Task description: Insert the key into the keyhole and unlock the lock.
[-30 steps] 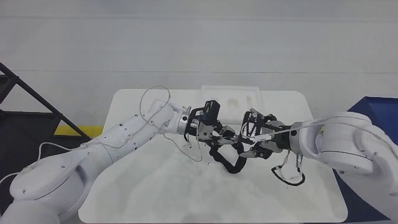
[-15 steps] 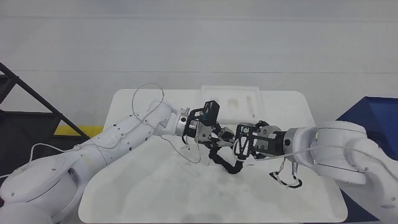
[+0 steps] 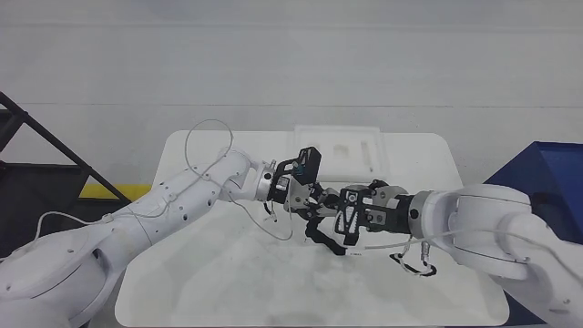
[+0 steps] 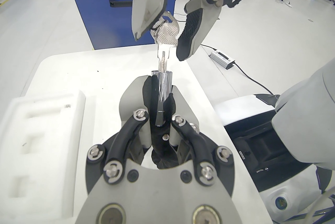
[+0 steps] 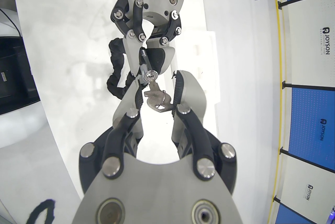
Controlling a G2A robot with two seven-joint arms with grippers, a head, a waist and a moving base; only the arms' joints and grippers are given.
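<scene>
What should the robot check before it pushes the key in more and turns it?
1. Lock held steady: ok, the left gripper is shut on the lock.
2. Key held: not ok, the right gripper is still closing on the head of the key.
3. Tip in the keyhole: ok, the tip is inside.
4. Key fully in: not ok, part of the blade shows outside.
5. Key straight with the lock: ok, the blade is in line with it.
6. Black cable out of the way: ok, it hangs off to one side.
</scene>
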